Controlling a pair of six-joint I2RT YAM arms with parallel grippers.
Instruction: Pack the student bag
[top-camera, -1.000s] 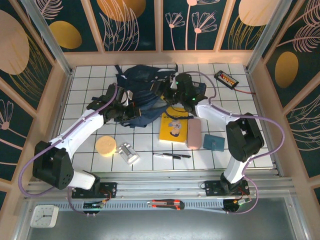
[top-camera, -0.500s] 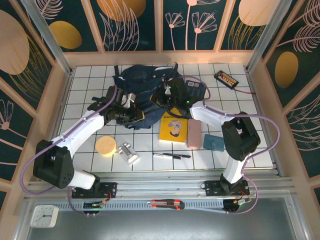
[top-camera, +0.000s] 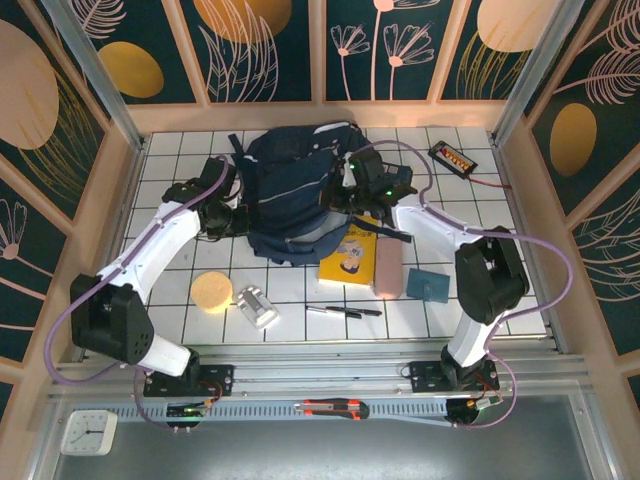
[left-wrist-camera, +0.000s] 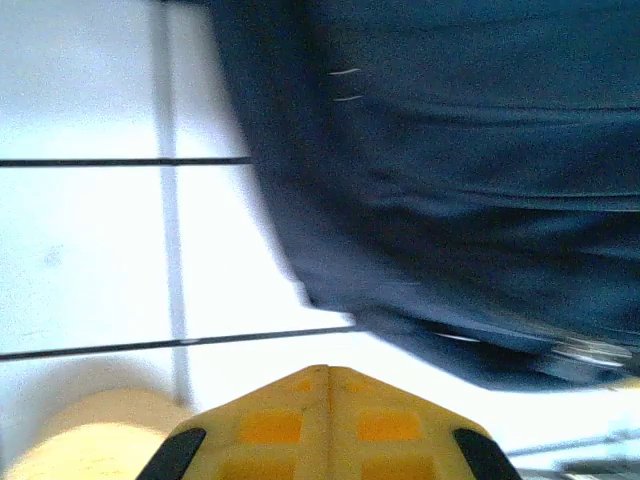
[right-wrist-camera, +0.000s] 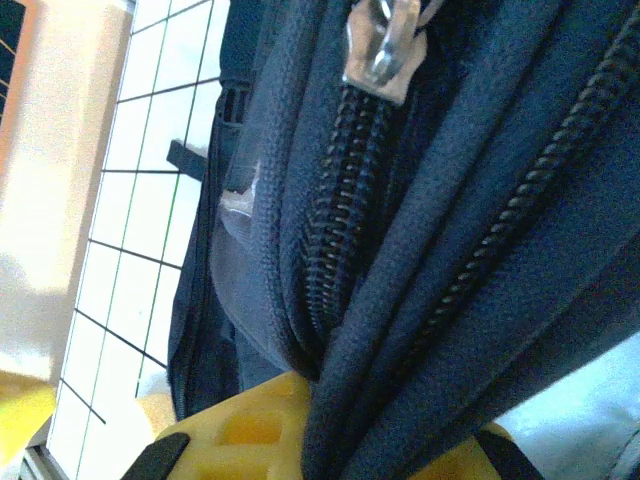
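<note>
The student bag (top-camera: 293, 195), a dark navy backpack, lies at the back middle of the tiled table, with straps trailing at its front and back. My right gripper (top-camera: 350, 193) is at the bag's right side. In the right wrist view it (right-wrist-camera: 330, 415) is shut on a thick fold of the student bag (right-wrist-camera: 450, 200) next to a zipper with a metal pull (right-wrist-camera: 385, 50). My left gripper (top-camera: 232, 214) is beside the bag's left edge. In the left wrist view it (left-wrist-camera: 328, 372) is shut with nothing in it, and the student bag (left-wrist-camera: 450, 170) lies just beyond it.
A yellow book (top-camera: 348, 258), a pink case (top-camera: 387, 268), a teal card (top-camera: 431, 285) and a pen (top-camera: 343, 311) lie in front of the bag. A round yellow sponge (top-camera: 212, 291) and a silver cylinder (top-camera: 257, 306) sit front left. A black device (top-camera: 452, 156) lies at the back right.
The right gripper has shut on the bag, and the bag now lies spread out. The left arm has swung left to the bag's side.
</note>
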